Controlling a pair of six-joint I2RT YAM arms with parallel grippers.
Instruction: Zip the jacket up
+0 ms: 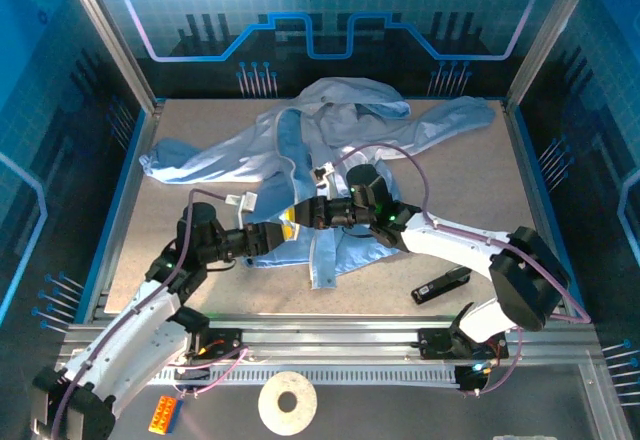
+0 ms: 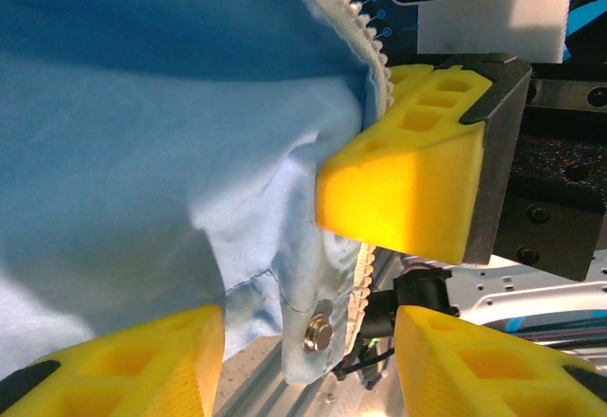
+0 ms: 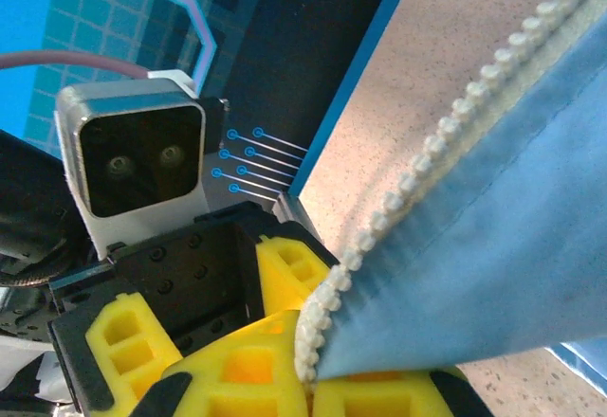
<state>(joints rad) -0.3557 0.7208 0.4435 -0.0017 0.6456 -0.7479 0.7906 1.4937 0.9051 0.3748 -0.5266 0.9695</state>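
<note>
**A:** Overhead first. Where's the jacket point(image 1: 330, 150)?

**B:** Spread over the middle and back of the counter point(image 1: 480, 190), hood point(image 1: 350, 95) toward the far side. The left end effector point(image 1: 280, 235) and right end effector point(image 1: 303, 217) meet at its near front edge.

**A:** Left wrist?

**B:** The left fingers point(image 2: 123, 360) are partly open, gripping nothing. The hem corner with a metal snap point(image 2: 320, 332) hangs between them. Just above, the right end effector pinches the zipper strip point(image 2: 365, 33).

**A:** Right wrist?

**B:** The right fingers point(image 3: 237, 370) are closed on the jacket's toothed edge. The fabric runs up to the right, over the counter.
</note>
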